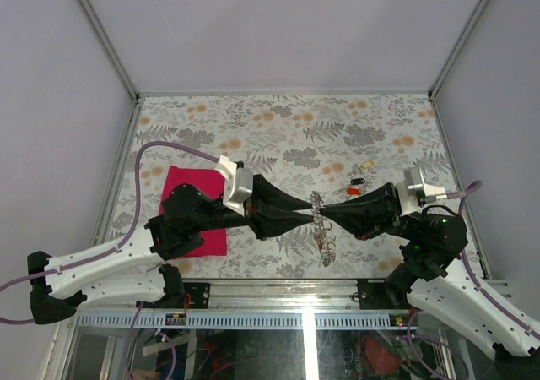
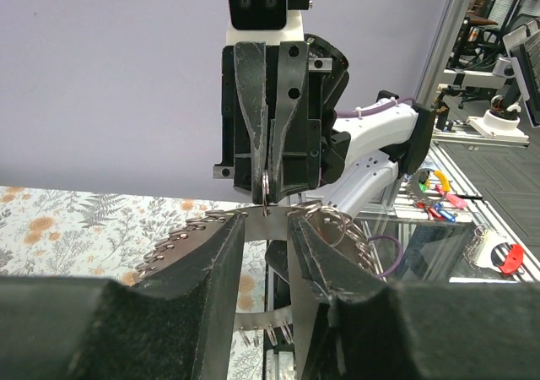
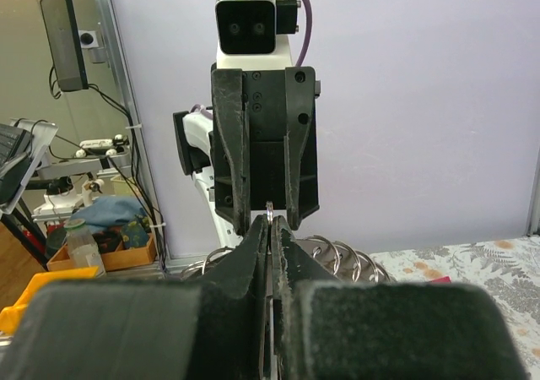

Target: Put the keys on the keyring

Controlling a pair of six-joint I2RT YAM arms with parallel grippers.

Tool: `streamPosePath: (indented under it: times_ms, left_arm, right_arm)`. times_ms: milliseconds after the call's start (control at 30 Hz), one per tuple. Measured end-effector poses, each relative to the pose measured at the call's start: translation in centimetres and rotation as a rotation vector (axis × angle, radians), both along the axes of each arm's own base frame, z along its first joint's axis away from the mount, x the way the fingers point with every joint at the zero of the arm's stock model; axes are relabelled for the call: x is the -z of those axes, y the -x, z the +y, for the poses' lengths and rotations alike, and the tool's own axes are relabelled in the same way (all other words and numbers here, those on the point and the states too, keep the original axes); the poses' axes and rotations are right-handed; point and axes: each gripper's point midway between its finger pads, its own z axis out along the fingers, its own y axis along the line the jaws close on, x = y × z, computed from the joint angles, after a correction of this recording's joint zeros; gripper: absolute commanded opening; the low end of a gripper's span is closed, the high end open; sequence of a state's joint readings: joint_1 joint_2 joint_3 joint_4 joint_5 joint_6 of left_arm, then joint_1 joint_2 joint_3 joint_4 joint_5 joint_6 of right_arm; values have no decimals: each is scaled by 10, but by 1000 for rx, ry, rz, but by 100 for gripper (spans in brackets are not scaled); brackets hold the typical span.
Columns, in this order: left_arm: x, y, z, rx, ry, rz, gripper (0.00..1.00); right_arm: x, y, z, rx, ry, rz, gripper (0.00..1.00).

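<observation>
We see a grey floral-patterned tabletop (image 1: 287,118) with a flat magenta cloth (image 1: 181,186) near its left edge, partly under the left arm. Towards the middle of the near edge the black left hand (image 1: 306,217) and the black right hand (image 1: 326,214) meet tip to tip. The left one's fingers stand apart with the silvery-grey, flat metal hoop keyring (image 1: 326,238) across their tips, while the right one's are pinched together on a thin loop of it. The tiny keys (image 1: 356,186) with red and black plastic heads lie on the tabletop towards the right edge, just beyond the right hand.
</observation>
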State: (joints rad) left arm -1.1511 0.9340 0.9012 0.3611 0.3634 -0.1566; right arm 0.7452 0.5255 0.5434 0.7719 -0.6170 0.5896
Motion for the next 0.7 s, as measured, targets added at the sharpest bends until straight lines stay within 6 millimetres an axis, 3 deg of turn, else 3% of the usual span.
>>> streamPosePath:
  times_ms: [567, 700]
  left_arm:
    - [5, -4, -8, -1, -15, 8, 29]
    - [5, -4, -8, -1, -16, 11, 10]
  right_arm:
    - [10, -5, 4, 5, 37, 18, 0]
    - [10, -4, 5, 0, 40, 16, 0]
